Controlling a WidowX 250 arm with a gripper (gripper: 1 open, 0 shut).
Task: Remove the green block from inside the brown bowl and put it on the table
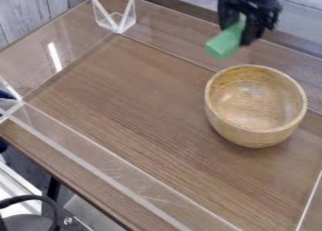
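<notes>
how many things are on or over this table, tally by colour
green: 1, the green block, held in the gripper above the table
light tan: 1, the brown bowl, nothing in it
clear: 1, a small acrylic piece at the far corner
total: 3

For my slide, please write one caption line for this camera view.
Gripper holding the green block in the air above the table, up and left of the empty brown bowl.
</notes>
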